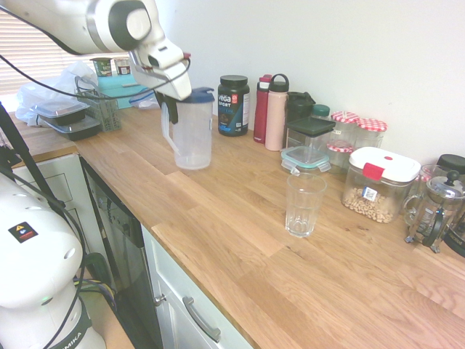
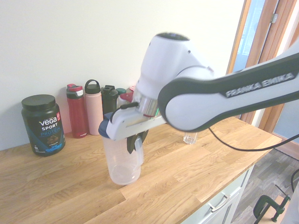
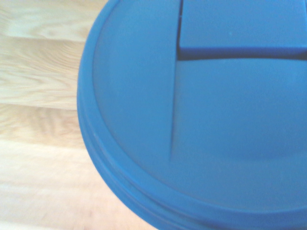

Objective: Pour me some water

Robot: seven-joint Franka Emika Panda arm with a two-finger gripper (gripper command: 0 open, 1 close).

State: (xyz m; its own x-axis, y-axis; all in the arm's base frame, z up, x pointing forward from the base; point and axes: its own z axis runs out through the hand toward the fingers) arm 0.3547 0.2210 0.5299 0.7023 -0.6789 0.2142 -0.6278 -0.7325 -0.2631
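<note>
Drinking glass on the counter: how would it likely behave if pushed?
The glass looks rigid and smooth-walled, so it would probably slide rather than flex. Standing tall and narrowing toward its base, it might tip if pushed near the rim. Clear and seemingly glass, it could well break on falling.

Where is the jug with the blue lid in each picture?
First exterior view: the jug is left of the middle, under the end of the arm.
Second exterior view: it is a bit left of the middle, below the arm, right of the black tub.
Wrist view: just its blue lid shows, filling most of the picture.
Landmark: all three views show the wooden counter.
</note>
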